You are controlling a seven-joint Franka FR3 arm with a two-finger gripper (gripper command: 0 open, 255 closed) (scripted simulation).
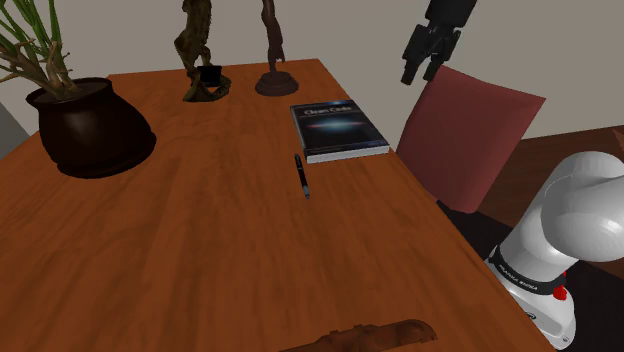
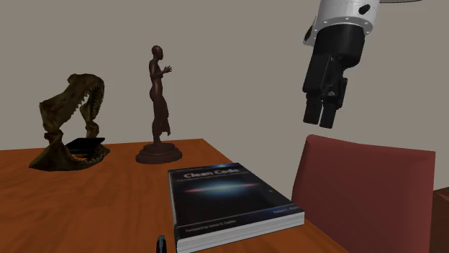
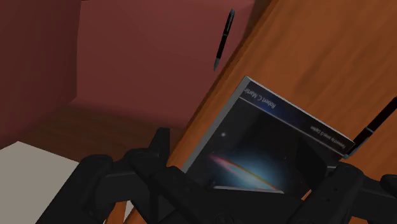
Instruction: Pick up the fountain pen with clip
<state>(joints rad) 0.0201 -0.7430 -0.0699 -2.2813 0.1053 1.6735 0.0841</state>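
Wooden bench [image 1: 200,250] is carrying the pen [image 1: 301,176], lying untouched just beside the book [image 1: 338,130]. Jaws are hanging apart and empty, high up beside the book, so nothing seems done yet: approaching, descending and gripping are remaining.

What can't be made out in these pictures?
Fountain pen: clip too small to tell in the shoulder view.
Fountain pen: all but one end cut off by the second exterior view's bottom edge.
Statuette: upper body cut off by the shoulder view's top edge.
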